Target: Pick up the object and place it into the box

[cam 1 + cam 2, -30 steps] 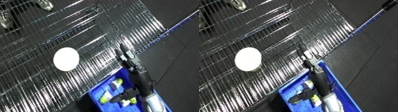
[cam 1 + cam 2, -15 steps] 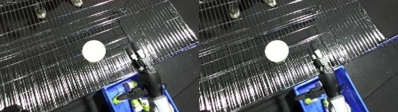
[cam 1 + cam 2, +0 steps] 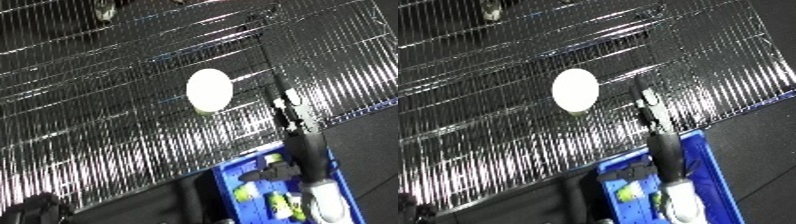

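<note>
Reaching up from the lower edge, your right hand (image 3: 289, 107) was stretched out over the wire mesh surface (image 3: 107, 100), its forearm (image 3: 669, 165) crossing above the blue bin (image 3: 704, 165). You had the fingers extended roughly straight and narrow toward the far side of the mesh; nothing was held in them as far as the views showed. The white oval object (image 3: 574, 90) stood upright on the mesh to the left of the hand and slightly beyond its wrist, near but apart from the fingers, with bare wire between them. The bin sat below the hand, at the near edge of the mesh, with small yellow-green items (image 3: 282, 204) inside, just left of the forearm. Your left hand appeared at the lower-left corner of both views. A small dark fitting (image 3: 105, 11) sat far beyond the hand, up and to its left.
</note>
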You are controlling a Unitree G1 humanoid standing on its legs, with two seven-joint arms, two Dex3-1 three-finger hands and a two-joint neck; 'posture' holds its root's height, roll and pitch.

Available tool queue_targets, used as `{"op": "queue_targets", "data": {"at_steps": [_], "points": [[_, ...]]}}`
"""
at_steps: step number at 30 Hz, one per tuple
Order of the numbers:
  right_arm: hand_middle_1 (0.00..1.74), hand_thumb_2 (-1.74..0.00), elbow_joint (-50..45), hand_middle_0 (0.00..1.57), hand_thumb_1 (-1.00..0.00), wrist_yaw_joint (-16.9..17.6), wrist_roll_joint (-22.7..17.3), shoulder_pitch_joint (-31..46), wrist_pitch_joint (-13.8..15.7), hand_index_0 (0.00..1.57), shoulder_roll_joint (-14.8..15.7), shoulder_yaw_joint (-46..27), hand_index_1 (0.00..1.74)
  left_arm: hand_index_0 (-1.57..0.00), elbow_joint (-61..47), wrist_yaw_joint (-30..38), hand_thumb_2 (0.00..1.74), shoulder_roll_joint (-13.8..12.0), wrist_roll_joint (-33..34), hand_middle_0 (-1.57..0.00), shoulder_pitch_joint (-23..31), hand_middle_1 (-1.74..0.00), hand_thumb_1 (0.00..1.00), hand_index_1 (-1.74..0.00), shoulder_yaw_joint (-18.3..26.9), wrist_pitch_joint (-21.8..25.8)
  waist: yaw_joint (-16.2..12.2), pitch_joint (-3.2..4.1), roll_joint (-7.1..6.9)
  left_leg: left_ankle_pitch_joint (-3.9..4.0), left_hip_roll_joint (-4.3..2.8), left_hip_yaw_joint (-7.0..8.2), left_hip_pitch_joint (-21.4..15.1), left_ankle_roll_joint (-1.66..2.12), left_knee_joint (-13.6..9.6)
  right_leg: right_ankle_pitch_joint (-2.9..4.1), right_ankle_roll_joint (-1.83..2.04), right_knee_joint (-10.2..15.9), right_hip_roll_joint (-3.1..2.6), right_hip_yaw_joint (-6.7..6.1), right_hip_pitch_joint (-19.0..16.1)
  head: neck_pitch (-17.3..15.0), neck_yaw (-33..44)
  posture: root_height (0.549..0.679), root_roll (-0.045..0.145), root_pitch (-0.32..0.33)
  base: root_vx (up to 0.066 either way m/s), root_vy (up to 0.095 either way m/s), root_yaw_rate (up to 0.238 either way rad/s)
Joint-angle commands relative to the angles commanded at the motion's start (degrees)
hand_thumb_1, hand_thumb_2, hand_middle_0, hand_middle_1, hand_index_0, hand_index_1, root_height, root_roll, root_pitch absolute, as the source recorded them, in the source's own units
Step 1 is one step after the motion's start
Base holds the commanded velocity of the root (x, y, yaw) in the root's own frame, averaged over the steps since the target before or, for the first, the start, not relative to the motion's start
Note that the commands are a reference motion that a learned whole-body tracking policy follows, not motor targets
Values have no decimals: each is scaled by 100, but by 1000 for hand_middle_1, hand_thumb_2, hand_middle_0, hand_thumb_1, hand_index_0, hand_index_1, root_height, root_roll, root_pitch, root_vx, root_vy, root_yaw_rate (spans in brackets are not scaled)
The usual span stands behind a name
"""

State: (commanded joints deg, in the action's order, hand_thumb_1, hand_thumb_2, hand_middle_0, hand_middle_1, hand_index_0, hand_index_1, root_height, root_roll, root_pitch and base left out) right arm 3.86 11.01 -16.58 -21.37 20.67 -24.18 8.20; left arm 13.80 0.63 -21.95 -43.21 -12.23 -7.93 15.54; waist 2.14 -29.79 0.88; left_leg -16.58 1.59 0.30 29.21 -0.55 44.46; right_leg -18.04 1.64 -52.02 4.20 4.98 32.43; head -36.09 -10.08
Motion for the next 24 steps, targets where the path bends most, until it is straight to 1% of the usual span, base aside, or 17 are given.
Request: {"op": "queue_targets", "data": {"at_steps": [6, 13, 21, 24], "points": [[0, 0, 168, 0, 0, 51, -65, -107, -111, 0, -44, 31, 0, -1570, 1, -38, 1740, -16, 14, -1570, -40, -1740, 1000, -1740, -51, -81, 33, 0, 22, -31, 13, 4, 74, -6, 102, -7, -5, -98, 9, 1, 90, -43, -75, 618, 54, 30, 31, -3, 58], [0, 0, 499, 0, 0, 145, -82, -471, -213, 0, -78, 161, 0, -1570, 13, -48, 1740, -43, 1, -1570, -153, -1740, 1000, -1740, -188, -166, 106, 0, 66, -95, 57, -6, 235, -29, 273, -23, -17, -239, 16, 23, 259, -7, -258, 613, 52, 35, 21, -8, 58], [0, 0, 840, 0, 0, 185, -162, -971, -289, 0, -57, 347, 0, -1570, 30, -9, 1740, -42, -13, -1570, -312, -1740, 1000, -1740, -369, -198, 175, 0, 145, -140, 109, -7, 438, -51, 417, -29, -31, -385, 28, 34, 497, 153, -428, 608, 53, 49, 15, 4, 58], [0, 0, 915, 0, 0, 194, -193, -1092, -301, 0, -49, 393, 0, -1570, 38, 6, 1740, -48, -22, -1570, -359, -1740, 1000, -1740, -391, -190, 185, 0, 165, -145, 127, -6, 500, -56, 438, -32, -38, -418, 23, 36, 572, 153, -428, 607, 53, 55, 2, 6, 34]]}}
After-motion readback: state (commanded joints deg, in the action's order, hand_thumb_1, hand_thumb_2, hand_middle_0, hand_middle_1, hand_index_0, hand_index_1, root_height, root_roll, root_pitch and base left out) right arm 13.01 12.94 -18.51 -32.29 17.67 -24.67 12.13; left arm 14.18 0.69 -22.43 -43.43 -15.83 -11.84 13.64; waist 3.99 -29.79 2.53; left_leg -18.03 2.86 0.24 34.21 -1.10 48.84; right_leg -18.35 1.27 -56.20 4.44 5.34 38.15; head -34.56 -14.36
